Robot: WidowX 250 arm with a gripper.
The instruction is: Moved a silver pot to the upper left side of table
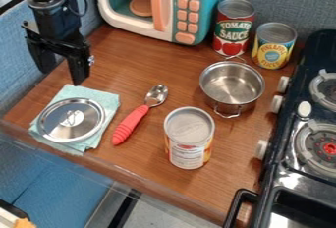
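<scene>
Pot stands upright, long axis through its handles, far to near.

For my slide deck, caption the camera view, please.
Gripper above the table, with pot, lid, spoon and three cans nearby.

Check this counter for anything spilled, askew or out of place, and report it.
Nothing looks spilled, toppled or damaged. The only mild oddity is the silver lid: it lies on the teal cloth, left of the spoon, while the silver pot stands uncovered.
</scene>
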